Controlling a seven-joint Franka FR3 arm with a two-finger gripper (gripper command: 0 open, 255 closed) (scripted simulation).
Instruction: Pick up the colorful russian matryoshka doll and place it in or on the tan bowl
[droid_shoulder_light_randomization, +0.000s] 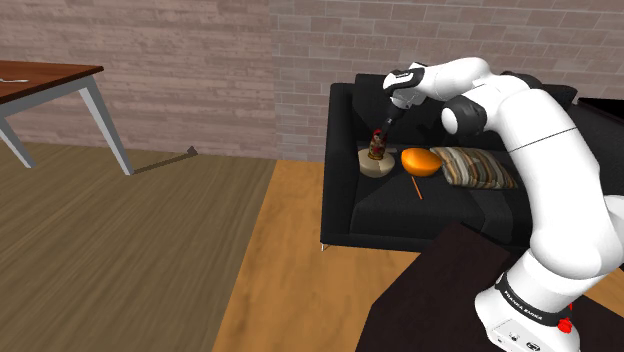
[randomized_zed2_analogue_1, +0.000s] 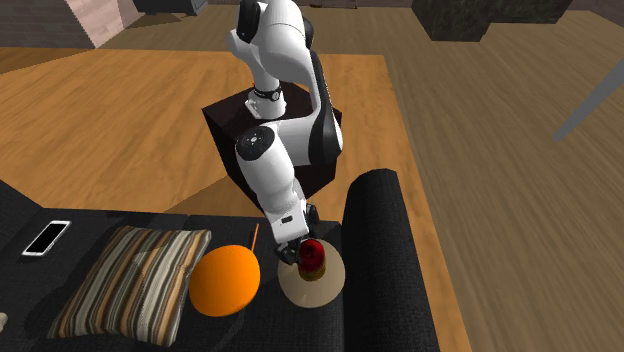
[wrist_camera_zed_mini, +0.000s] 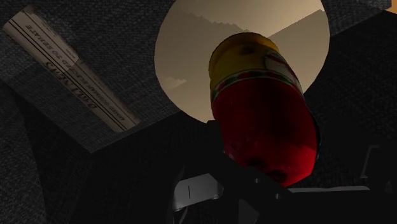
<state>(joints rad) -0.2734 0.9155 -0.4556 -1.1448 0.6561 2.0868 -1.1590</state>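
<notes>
Brick wall at the back, wood plank floor, and on the shoulder view's left a brown wooden table with grey legs. Right of that sits a black fabric sofa, which is our work surface here.

The white arm comes up off its dark box stand at lower right, arches over and reaches left. Its wrist tips down, so the black gripper is right on top of the red and yellow matryoshka doll. The doll stands upright in the shallow tan bowl on the seat. We honestly can't tell if the gripper is clamped on it or loose.

In the wrist view there's a folded newspaper near the bowl, and its headline looks like "DAILY" something.

Right of the bowl is an orange rounded object, then a striped cushion.
</notes>
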